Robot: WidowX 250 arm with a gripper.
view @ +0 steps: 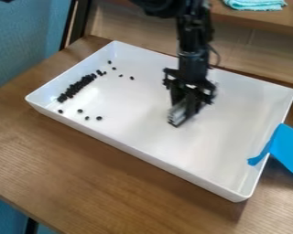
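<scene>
Brown wooden table (112,169), blue wall (20,43)

The black arm (192,43) narrows to a slim column; above the claw (176,119) bows a thin dark cable (218,56) and juts a wide, jagged-edged black bracket (202,85).

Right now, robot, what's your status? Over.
Gripper at the tray's middle. Black bits bunched near one end, some scattered. Blue thing pokes over the opposite rim. Over.
</scene>
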